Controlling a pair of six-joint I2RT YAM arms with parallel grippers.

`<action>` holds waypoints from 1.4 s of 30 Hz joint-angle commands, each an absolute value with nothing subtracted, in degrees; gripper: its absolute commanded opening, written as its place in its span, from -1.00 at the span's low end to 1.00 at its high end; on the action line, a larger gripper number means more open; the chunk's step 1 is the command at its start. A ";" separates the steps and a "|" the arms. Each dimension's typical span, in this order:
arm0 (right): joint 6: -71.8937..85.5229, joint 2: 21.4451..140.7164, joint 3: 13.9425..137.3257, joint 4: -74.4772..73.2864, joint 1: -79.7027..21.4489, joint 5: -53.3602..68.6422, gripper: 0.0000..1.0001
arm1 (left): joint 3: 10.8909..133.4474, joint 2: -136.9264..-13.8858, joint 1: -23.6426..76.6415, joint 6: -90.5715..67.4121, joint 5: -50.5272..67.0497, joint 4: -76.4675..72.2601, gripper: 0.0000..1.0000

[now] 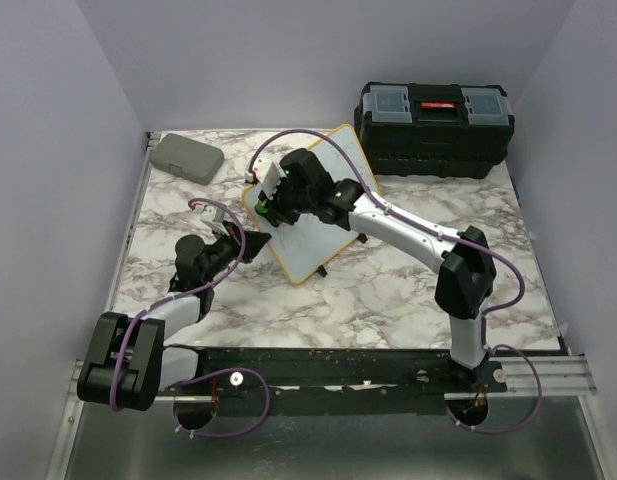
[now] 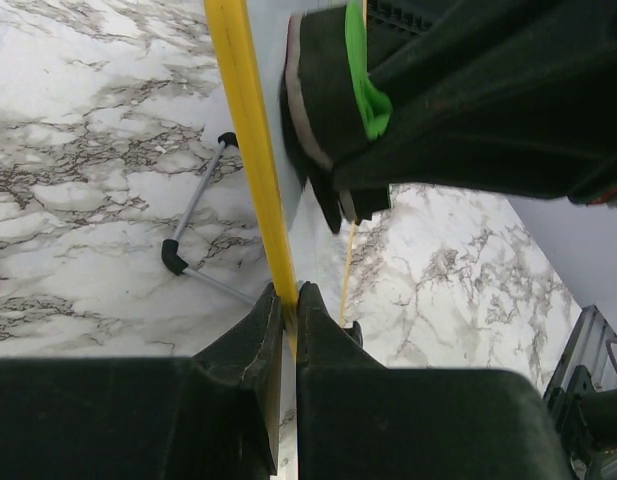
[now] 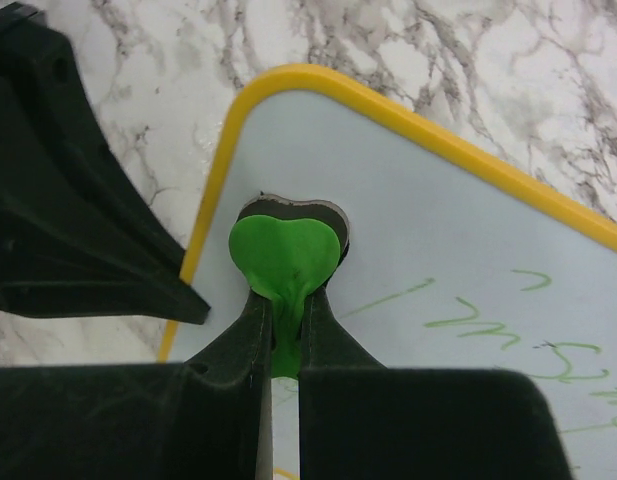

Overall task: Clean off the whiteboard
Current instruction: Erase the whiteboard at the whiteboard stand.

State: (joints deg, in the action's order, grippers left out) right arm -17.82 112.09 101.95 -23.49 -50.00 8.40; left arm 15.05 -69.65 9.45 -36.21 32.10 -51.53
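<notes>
- Two arms are working here, both bolted at the near edge of the marble table [image 1: 388, 300]. The left arm [image 1: 138, 345] is reaching forward and the right arm [image 1: 460, 280] is bending in from the right.
- The left gripper [image 1: 243, 245] [image 2: 288, 295] is sitting closest to the bases. It's clamping down tight on the yellow frame of the whiteboard [image 1: 306, 248] [image 2: 250, 150] [image 3: 428, 230], with one finger on each side of the edge.
- There's one whiteboard. It's standing tilted around the middle of the table, a bit left of centre, and both grippers are meeting at its left end.
- In the left wrist view a thin wire stand [image 2: 193, 215] is poking out behind the board. Two black rubber tips are showing on it, resting on the marble.
- The right gripper [image 1: 273, 195] [image 3: 283, 295] is pinching the stem of one green eraser [image 1: 275, 185] [image 2: 360, 70] [image 3: 286, 255]. The eraser is heart-shaped with a dark pad under it, and it's pressing against the white surface just inside the rounded corner.
- Green scribbles [image 3: 488, 325] are showing on the board to the right of the eraser. They're too faint to read.
- Further back, one flat grey case [image 1: 186, 157] is lying at the far left corner of the table.
- One black toolbox [image 1: 433, 128] is sitting at the far right, just beyond the board's far corner. It's got two clear lid compartments.
</notes>
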 commanded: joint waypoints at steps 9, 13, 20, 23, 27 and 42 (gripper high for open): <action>-15.51 113.17 102.70 -21.93 -48.84 -3.35 -0.99 | 15.26 -69.47 10.24 -32.17 35.68 -52.12 -1.00; -15.17 113.37 104.35 -21.17 -47.99 -3.09 -0.99 | 15.29 -69.15 10.21 -31.99 35.64 -51.68 -1.00; -15.30 114.87 109.15 -27.51 -47.75 12.39 -0.99 | 15.22 -69.44 10.23 -32.25 35.69 -52.12 -1.00; -13.29 113.33 107.92 -26.63 -47.60 14.54 -0.99 | 15.14 -69.34 10.21 -32.34 35.46 -52.03 -1.00; -11.53 111.71 108.16 -24.87 -46.02 11.68 -0.99 | 15.11 -69.26 10.24 -32.34 35.23 -51.99 -1.00; -12.21 113.82 103.51 -25.93 -45.83 14.69 -0.99 | 15.29 -68.99 10.25 -32.26 35.23 -51.68 -1.00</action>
